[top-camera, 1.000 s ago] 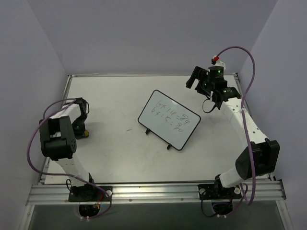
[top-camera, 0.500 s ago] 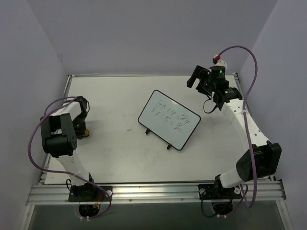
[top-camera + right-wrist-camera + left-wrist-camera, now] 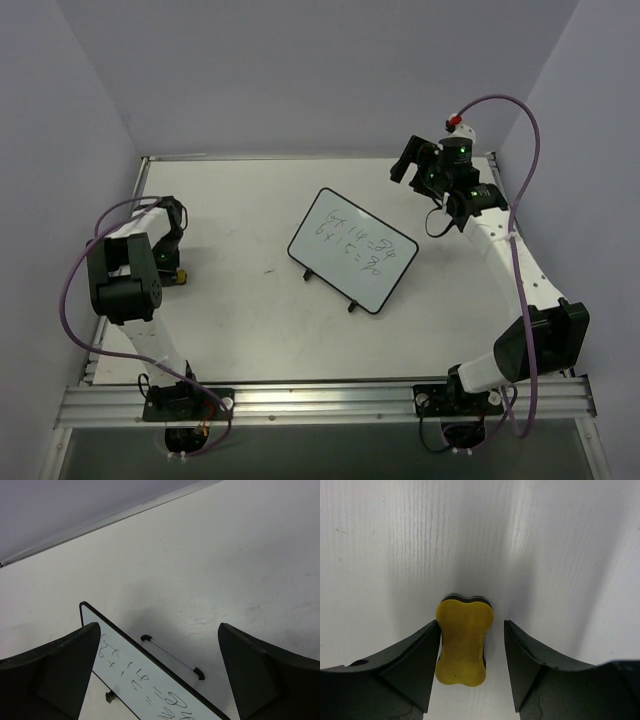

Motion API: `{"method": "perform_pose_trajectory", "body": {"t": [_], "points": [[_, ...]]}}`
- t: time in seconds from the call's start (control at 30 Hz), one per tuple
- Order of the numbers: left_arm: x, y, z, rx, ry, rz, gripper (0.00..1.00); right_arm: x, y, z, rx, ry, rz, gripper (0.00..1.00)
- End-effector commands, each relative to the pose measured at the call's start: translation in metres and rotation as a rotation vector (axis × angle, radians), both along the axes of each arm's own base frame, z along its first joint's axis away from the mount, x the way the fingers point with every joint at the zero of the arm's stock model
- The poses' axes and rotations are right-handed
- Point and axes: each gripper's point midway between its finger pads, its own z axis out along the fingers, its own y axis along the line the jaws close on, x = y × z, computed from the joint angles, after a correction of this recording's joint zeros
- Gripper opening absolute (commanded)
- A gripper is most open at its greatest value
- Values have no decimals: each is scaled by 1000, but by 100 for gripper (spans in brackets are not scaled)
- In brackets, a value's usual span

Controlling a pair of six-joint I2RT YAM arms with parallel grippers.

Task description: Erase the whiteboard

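Left arm's elbow had drawn slightly away from the desk's (image 3: 230,310) left edge since a second before. The left gripper (image 3: 471,622) was released, jaws straddling the yellow eraser (image 3: 464,645) without pinching it. Whiteboard (image 3: 352,250) stood unmoved at mid-desk, black sums unerased. Right gripper (image 3: 159,625) hung spread and empty near the far right corner. Risk: an off-centre closure could squirt the eraser aside.

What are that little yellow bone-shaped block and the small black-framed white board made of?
Yellow bone-shaped block: looks like soft matte foam, with a dark layer beneath, maybe felt. Black-framed white board: smooth face bearing marker writing, probably coated plastic or metal; frame looks plastic.
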Motion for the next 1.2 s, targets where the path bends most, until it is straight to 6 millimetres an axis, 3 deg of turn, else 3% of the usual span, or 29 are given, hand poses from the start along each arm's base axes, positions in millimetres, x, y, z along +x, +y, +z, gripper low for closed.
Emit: {"method": "perform_pose_trajectory", "body": {"t": [0.0,0.6,0.77,0.87,0.9,0.93,0.97,1.17], "points": [[4,1,7,9,18,-16,62,-6,-2,17,-13,-51,-4,100],[10,-2,4,-18,70,-59,61,-7,-4,24,-18,-65,-7,100],[13,-1,3,-19,75,-79,47,-9,-4,25,-17,-68,-7,100],[14,-2,2,-23,74,-93,33,-9,-4,25,-15,-69,-7,100],[14,-2,2,-24,76,-96,27,-10,-4,25,-14,-69,-8,100],[13,-2,2,-24,78,-100,11,-11,-4,26,-13,-72,-7,100],[15,-2,3,-21,70,-105,3,-11,-4,28,-12,-75,-8,100],[27,-7,13,-17,30,-234,2,-13,-5,30,0,-75,-14,100]]}}
